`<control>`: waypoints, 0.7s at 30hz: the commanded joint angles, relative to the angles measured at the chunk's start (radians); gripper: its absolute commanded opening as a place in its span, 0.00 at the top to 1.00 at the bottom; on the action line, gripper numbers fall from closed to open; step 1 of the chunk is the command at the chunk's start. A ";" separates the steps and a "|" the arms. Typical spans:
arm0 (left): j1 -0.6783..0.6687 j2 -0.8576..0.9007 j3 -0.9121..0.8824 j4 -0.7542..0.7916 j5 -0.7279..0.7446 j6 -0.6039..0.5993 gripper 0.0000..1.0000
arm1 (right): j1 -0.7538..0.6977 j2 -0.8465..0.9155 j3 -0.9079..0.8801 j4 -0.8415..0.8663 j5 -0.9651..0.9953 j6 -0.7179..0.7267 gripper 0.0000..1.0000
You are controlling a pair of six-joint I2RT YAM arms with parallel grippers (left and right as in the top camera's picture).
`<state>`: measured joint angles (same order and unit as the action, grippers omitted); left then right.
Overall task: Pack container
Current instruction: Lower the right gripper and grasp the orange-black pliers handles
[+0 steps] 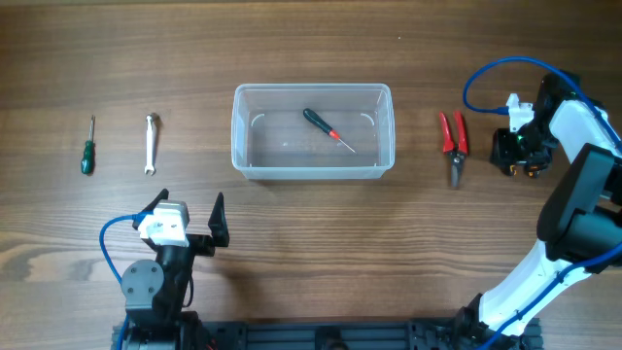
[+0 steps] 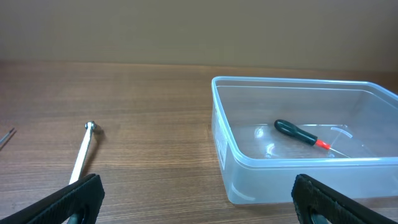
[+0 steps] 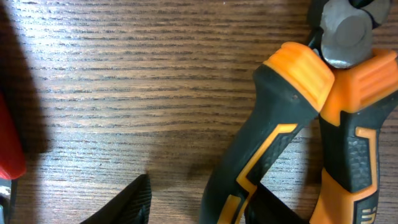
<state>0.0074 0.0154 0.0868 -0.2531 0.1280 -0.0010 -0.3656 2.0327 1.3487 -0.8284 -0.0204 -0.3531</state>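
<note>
The clear plastic container (image 1: 311, 89) stands at the table's middle, and its rim shows in the left wrist view (image 2: 219, 124). Inside lies a screwdriver with a black handle and red collar (image 1: 321, 122) (image 2: 297, 132). My left gripper (image 1: 190, 199) (image 2: 198, 186) is open and empty, in front of the container's left end. My right gripper (image 1: 515, 146) (image 3: 202, 186) is open, low over orange-and-black pliers (image 3: 273, 124) at the far right. One finger is left of the pliers' left handle and the other is between the handles.
Red-handled pliers (image 1: 452, 136) lie between the container and my right gripper, and their edge shows in the right wrist view (image 3: 9, 149). A silver wrench (image 1: 151, 143) (image 2: 81, 155) and a green screwdriver (image 1: 87, 151) lie left of the container.
</note>
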 commanded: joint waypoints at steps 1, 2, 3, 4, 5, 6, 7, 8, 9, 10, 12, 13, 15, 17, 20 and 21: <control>-0.006 -0.005 -0.009 0.006 0.009 0.016 0.00 | 0.000 0.039 0.005 -0.001 -0.002 0.024 0.60; -0.006 -0.005 -0.009 0.006 0.009 0.016 0.00 | 0.000 0.039 0.005 -0.001 -0.002 0.027 0.61; -0.006 -0.005 -0.009 0.006 0.009 0.016 0.00 | 0.000 0.039 0.005 0.000 0.000 0.036 0.62; -0.006 -0.005 -0.009 0.006 0.009 0.016 0.00 | 0.000 0.039 0.005 0.001 0.002 0.042 0.64; -0.006 -0.005 -0.009 0.006 0.009 0.016 0.00 | 0.000 0.039 0.005 0.000 0.002 0.043 0.66; -0.006 -0.005 -0.009 0.006 0.009 0.016 0.00 | 0.000 0.039 0.005 -0.001 0.002 0.043 0.66; -0.006 -0.005 -0.009 0.006 0.009 0.016 0.00 | 0.000 0.039 0.005 -0.001 0.002 0.045 0.66; -0.006 -0.005 -0.009 0.006 0.009 0.016 0.00 | 0.000 0.039 0.005 -0.001 0.002 0.052 0.66; -0.006 -0.005 -0.009 0.006 0.009 0.016 0.00 | 0.000 0.039 0.005 -0.001 0.007 0.069 0.66; -0.006 -0.005 -0.009 0.006 0.009 0.016 0.00 | 0.000 0.039 0.005 -0.002 0.013 0.079 0.66; -0.006 -0.005 -0.009 0.006 0.009 0.016 0.00 | 0.000 0.039 0.005 -0.002 0.018 0.102 0.64; -0.006 -0.005 -0.009 0.006 0.009 0.017 0.00 | 0.000 0.039 0.005 -0.002 0.018 0.111 0.62; -0.006 -0.005 -0.009 0.006 0.009 0.016 0.00 | 0.000 0.039 0.005 -0.003 0.020 0.131 0.62; -0.006 -0.005 -0.009 0.006 0.009 0.016 0.00 | 0.000 0.039 0.005 -0.006 0.020 0.163 0.62; -0.006 -0.005 -0.009 0.006 0.009 0.016 0.00 | 0.000 0.039 0.005 -0.010 0.020 0.222 0.62; -0.006 -0.005 -0.009 0.006 0.009 0.016 0.00 | 0.000 0.039 0.005 -0.010 0.020 0.247 0.62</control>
<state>0.0074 0.0154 0.0868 -0.2531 0.1280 -0.0010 -0.3656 2.0331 1.3487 -0.8295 -0.0174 -0.2031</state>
